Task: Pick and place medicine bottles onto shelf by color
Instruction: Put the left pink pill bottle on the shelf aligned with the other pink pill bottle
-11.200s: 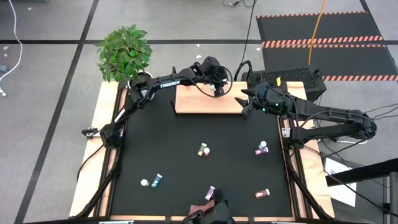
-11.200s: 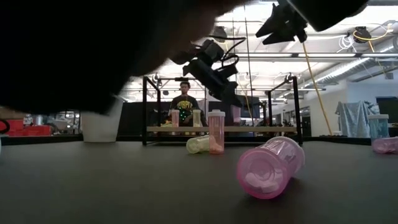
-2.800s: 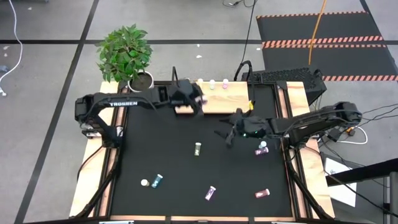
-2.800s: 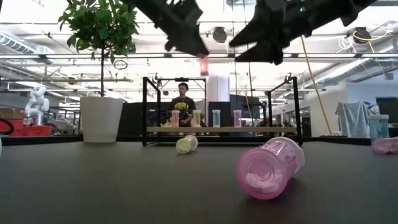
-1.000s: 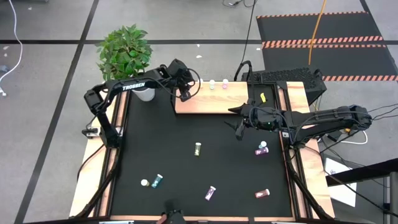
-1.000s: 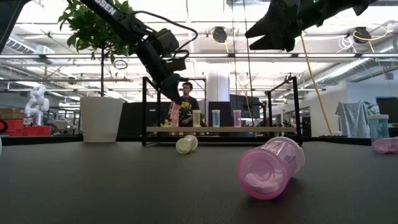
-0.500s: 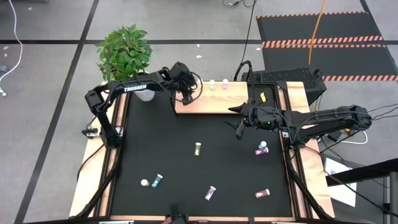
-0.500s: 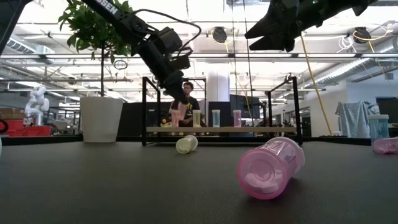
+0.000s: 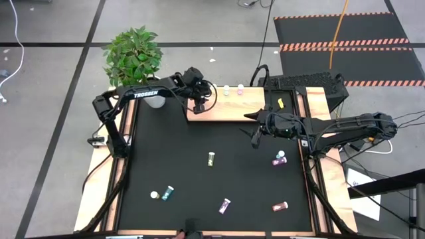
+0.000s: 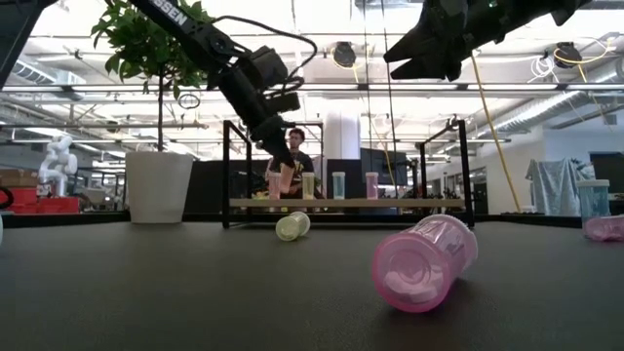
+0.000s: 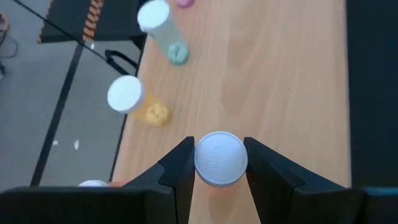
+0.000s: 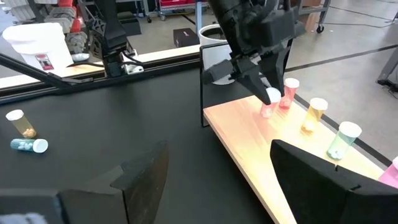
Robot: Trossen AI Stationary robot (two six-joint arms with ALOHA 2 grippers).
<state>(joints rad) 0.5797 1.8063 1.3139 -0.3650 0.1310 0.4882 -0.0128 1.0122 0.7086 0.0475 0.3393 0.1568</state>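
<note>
Five bottles are at the shelf [image 9: 232,110], the tan board at the mat's [image 9: 172,153] far edge. Four stand in a row along its back: a pink one [image 12: 289,92], a yellow one [image 12: 314,113], a teal one [image 12: 342,138] and a pinkish one [image 10: 371,184] at the right end. The fifth, the held bottle [image 11: 221,159], is pink with a white cap and sits near the shelf's left end, just in front of the standing pink one.

The left gripper [image 9: 199,101] reaches down over that end. It is partly closed, with one finger [image 11: 180,171] pressed against each side of the cap. The bottle hangs upright at the board's level, and I cannot tell whether its base touches the wood.

At least six more bottles are on the black mat. A yellow-green one [image 9: 211,159] lies near the middle and a purple one [image 9: 279,160] lies to the right. A second white cap shows just beside the purple one, and I cannot tell whether it belongs to another bottle. A teal one [image 9: 168,192] lies at the front left, with an upright yellowish one [image 9: 154,195] just beside it. A purple-pink one [image 9: 225,206] and a pink one [image 9: 280,206] lie along the front.

The right gripper [image 9: 254,137] hangs above the mat, just off the shelf's front right corner. Its fingers are spread wide and it holds nothing.

A potted plant [image 9: 135,56] stands beyond the shelf's left end. One person [image 10: 292,161] sits in the room behind.
</note>
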